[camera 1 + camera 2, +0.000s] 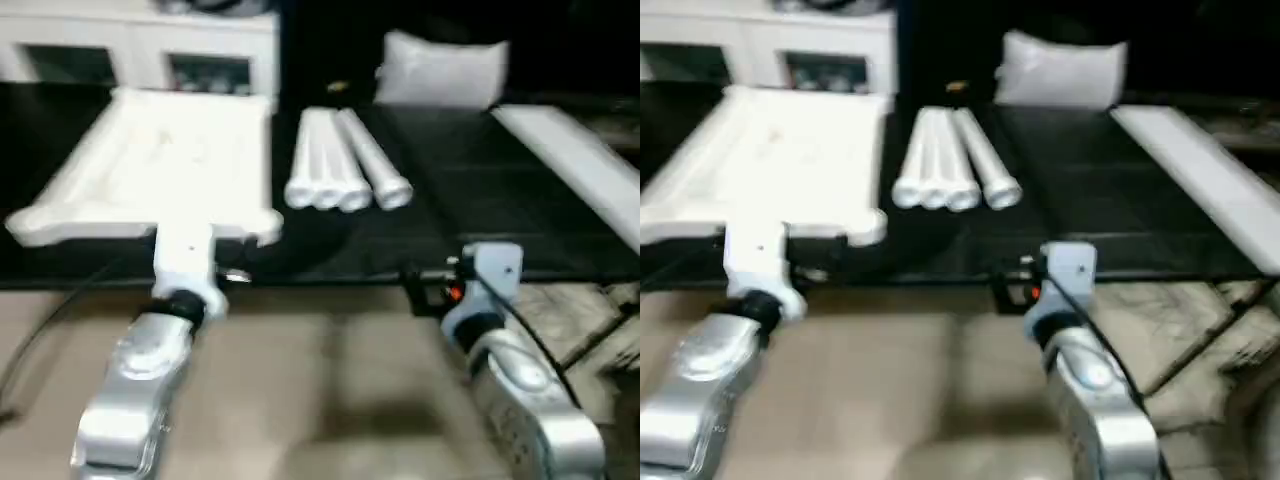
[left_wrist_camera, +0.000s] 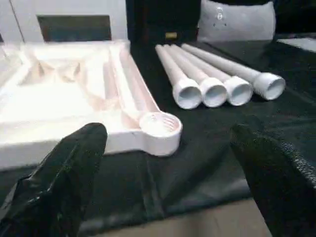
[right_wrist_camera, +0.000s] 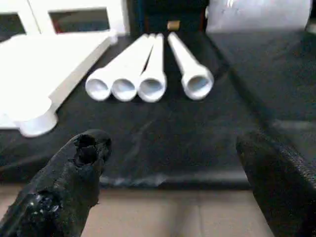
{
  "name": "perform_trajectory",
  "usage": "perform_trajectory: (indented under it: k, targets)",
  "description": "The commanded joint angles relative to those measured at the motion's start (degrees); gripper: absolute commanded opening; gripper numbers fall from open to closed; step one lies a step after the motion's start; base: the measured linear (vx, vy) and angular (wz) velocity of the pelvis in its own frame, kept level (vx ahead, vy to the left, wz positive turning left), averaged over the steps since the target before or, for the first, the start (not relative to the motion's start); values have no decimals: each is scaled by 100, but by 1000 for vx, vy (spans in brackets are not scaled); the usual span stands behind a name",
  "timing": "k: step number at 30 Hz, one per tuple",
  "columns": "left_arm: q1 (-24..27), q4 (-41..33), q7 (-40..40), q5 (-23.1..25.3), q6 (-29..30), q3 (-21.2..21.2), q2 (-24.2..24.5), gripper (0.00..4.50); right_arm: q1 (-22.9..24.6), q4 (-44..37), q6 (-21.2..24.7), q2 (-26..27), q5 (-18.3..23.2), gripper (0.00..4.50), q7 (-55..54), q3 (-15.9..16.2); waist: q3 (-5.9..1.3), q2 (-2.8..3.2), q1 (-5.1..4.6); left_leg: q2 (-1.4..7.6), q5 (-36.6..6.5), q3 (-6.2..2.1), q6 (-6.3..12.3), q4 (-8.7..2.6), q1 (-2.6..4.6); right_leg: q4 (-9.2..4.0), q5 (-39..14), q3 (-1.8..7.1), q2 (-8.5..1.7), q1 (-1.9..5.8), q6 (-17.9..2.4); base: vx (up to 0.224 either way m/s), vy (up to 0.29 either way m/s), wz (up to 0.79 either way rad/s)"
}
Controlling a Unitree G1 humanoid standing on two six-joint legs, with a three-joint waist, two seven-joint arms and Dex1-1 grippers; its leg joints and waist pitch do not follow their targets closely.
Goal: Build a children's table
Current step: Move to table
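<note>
Head view: table top (image 1: pixel 165 165) lies underside up on the black counter (image 1: pixel 470 190), left; four legs (image 1: pixel 340 165) lie side by side just beside it.
Left wrist view: left claw (image 2: pixel 168 163) spread wide, empty, near the top's corner socket (image 2: pixel 159 127).
Right wrist view: right claw (image 3: pixel 173 163) spread wide, empty, facing the legs' open ends.

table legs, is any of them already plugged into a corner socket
No, all four legs lie side by side on the black cover, apart from the tabletop.
</note>
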Motion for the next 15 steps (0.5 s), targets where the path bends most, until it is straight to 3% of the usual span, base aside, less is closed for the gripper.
perform_trajectory:
  k: [1,2,3,4,5,6,7,8,9,10,11,12,13,14,15]
  targets:
    - [21,-109,18,-30,74,11,8,446,-90,7,93,-38,-33,450,44,-30,-101,47,-2,1165,-2546,-858,-745,-274,242,-889,-3465,640,-1216,-4,-762,-38,128,-7]
    - [31,-125,36,-7,111,0,0,446,-99,11,96,-51,-61,450,66,-18,-64,113,-84,1204,-3448,-917,-987,-496,203,-782,-3467,468,-952,17,-582,-19,120,-12]
    - [36,-128,43,3,113,-5,-5,446,-104,14,85,-63,-81,450,78,-7,-44,252,-153,1104,-5389,-974,-1631,-1009,205,-405,-2567,220,-351,27,-213,-8,107,0]
    - [43,-127,38,9,82,-15,-24,446,-118,27,17,-90,-127,450,100,19,-102,257,-140,1084,-5881,-909,-1818,-1347,223,93,-1072,59,-110,94,-190,-8,107,0]
    - [50,-129,48,21,85,-21,-34,446,-123,31,3,-98,-140,450,105,27,-141,268,-96,1027,-5762,-752,-1705,-1454,352,200,-351,-59,-10,44,-158,-1,75,16]
    - [56,-130,58,35,88,-28,-43,446,-128,35,-12,-106,-153,450,110,36,-138,257,-148,1016,-5658,-750,-1630,-1483,364,213,-257,-78,4,66,-129,0,0,0]
    - [106,-175,97,49,106,-57,-104,446,-154,5,-16,-133,-59,450,156,35,-123,229,-167,959,-5612,-724,-1529,-1525,354,163,-437,-95,-8,161,-46,0,0,0]
    - [112,-181,102,46,111,-55,-114,446,-155,0,-8,-134,-45,450,162,32,-160,171,-179,901,-5365,-710,-1377,-1508,431,5,-693,-60,-48,221,-37,0,0,0]
    - [126,-196,114,39,123,-50,-138,446,-157,-12,12,-136,-10,450,174,25,-160,171,-179,901,-5365,-710,-1377,-1508,431,5,-693,-60,-48,221,-37,0,0,0]
    - [139,-210,122,25,131,-43,-159,446,-158,-22,32,-138,19,450,186,18,-219,40,-173,800,-4674,-681,-1177,-1257,492,-480,-1585,185,-407,340,-108,0,0,0]
    - [142,-215,126,21,137,-43,-158,446,-157,-26,39,-139,22,450,189,16,-178,-128,-73,726,-2998,-463,-709,-398,37,-1216,-3356,775,-1379,717,-437,0,0,0]
    - [130,-204,123,42,152,-51,-121,446,-158,-22,29,-155,18,450,211,25,-235,-165,10,643,-1569,-464,-252,430,-164,-1535,-4052,1051,-1782,832,-645,65,-31,-19]
    - [104,-184,103,60,137,-26,-77,446,-158,-6,25,-214,-41,450,272,77,-109,-113,-34,634,-545,-598,-103,835,-447,-1475,-4579,1049,-1798,917,-780,65,-31,-19]
    - [91,-176,97,69,140,-11,-58,446,-158,4,12,-235,-72,450,292,103,-123,-121,-13,654,-393,-572,-222,758,-517,-1361,-4429,839,-1564,993,-910,113,-13,-22]
    - [76,-165,94,75,142,1,-46,446,-162,12,-2,-256,-103,450,319,126,-138,-70,68,750,-240,-435,-218,183,-410,-1205,-3841,452,-939,938,-1258,65,0,-10]
